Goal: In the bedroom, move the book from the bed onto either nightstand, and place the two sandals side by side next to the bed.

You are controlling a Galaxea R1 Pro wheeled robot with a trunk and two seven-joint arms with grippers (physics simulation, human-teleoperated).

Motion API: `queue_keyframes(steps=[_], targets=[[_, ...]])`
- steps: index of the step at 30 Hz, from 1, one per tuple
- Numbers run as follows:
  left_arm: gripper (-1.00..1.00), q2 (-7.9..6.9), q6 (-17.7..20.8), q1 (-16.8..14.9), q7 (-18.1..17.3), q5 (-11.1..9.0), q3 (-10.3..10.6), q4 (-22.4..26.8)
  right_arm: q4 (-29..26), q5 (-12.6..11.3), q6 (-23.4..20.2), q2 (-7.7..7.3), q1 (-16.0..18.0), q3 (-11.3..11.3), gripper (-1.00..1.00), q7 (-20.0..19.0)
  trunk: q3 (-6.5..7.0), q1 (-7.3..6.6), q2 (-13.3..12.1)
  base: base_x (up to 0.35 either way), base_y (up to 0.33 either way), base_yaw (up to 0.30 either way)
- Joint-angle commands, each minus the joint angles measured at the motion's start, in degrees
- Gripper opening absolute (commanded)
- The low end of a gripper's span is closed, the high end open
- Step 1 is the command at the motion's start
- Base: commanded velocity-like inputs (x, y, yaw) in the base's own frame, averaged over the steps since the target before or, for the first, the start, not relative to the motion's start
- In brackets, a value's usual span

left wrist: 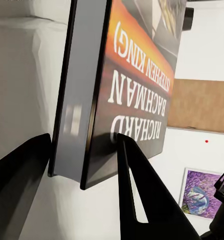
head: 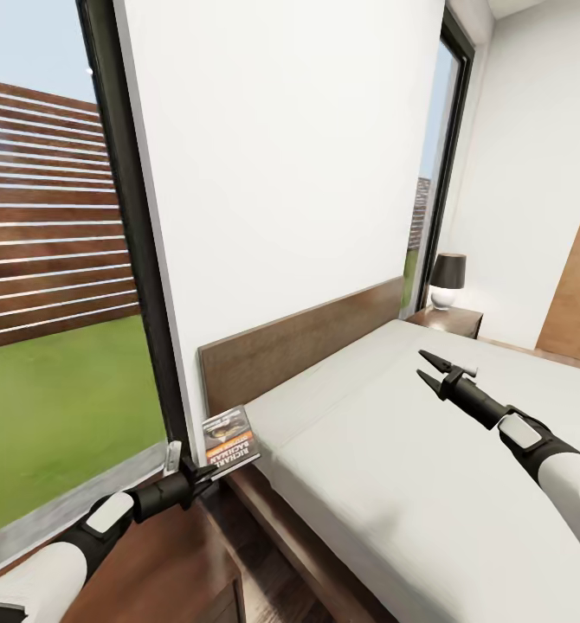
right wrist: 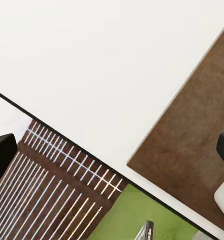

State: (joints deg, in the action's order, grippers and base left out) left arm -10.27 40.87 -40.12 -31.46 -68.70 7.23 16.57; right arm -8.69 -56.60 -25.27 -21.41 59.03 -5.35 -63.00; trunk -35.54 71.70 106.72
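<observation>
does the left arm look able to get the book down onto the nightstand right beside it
Probably yes. The left gripper holds the book clamped upright over the bed's near corner, just beside the near nightstand, and nothing shows between them.

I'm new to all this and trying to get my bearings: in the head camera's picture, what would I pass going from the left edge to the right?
Slatted fence → left gripper → book it holds → bed → right gripper, open above the mattress → lamp on the far nightstand.
</observation>
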Motion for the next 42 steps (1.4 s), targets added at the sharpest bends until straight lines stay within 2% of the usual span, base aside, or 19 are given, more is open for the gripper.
queue_keyframes(steps=[1,9,33,42], targets=[[-1.00,-0.07,0.09,-0.05,-0.17,-0.48,0.44,-0.04,0.05,-0.61,-0.40,-0.03,0.06,-0.46,1.00,-0.11,-0.06,-0.01,0.03,0.000,0.000,0.023],[-1.00,-0.10,0.09,-0.05,-0.18,-0.47,0.45,-0.04,0.05,-0.58,-0.40,-0.03,0.04,-0.45,1.00,-0.11,-0.11,-0.01,0.03,0.000,0.000,0.149],[-1.00,-0.02,-0.07,-0.05,-0.16,-0.47,0.33,-0.13,0.06,-0.62,-0.33,-0.03,0.03,-0.45,1.00,-0.02,-0.58,-0.01,0.03,0.000,0.000,0.251],[-1.00,0.44,-0.34,-0.05,0.15,-0.39,0.40,-0.13,0.05,-0.62,-0.33,-0.03,0.03,-0.40,1.00,-0.02,-0.72,-0.01,0.03,0.000,0.000,0.220]])
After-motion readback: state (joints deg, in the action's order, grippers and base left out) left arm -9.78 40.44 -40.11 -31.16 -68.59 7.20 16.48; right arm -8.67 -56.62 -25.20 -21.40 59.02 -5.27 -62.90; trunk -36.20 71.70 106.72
